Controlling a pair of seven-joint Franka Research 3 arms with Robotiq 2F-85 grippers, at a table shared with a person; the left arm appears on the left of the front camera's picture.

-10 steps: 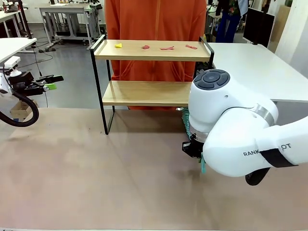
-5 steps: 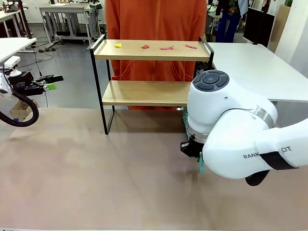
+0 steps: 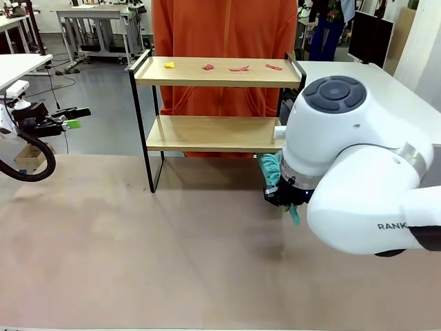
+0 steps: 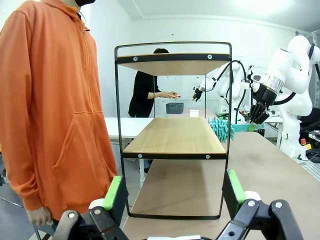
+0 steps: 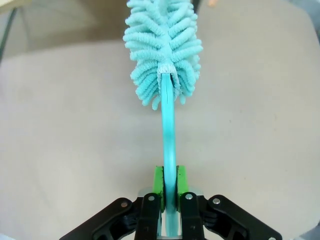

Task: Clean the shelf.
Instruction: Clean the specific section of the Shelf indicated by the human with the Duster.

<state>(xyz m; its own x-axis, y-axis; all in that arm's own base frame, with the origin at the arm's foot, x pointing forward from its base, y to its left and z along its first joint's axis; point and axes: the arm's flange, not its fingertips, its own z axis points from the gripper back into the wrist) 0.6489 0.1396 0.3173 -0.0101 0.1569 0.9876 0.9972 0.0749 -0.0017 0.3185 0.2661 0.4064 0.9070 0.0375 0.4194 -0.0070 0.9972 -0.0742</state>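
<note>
The shelf (image 3: 207, 134) stands at the table's far side, two light wooden boards in a black frame. Its top board carries a yellow scrap (image 3: 169, 65) and three red scraps (image 3: 239, 68). My right gripper (image 5: 169, 186) is shut on the handle of a teal fluffy duster (image 5: 162, 50), held above the table just right of the lower board; the duster (image 3: 271, 167) peeks out beside the big white arm. The left wrist view shows the shelf (image 4: 175, 135) end-on with the duster (image 4: 220, 128) beyond it. My left gripper (image 4: 173, 192) is open and holds nothing; it (image 3: 69, 118) hovers far left, off the table.
A person in an orange hoodie (image 3: 220, 34) stands right behind the shelf. A white table (image 3: 365, 96) lies at the right. The brown tabletop (image 3: 138, 248) spreads wide in front of the shelf.
My right arm has risen, lifting the duster off the tabletop. The left arm has not moved.
</note>
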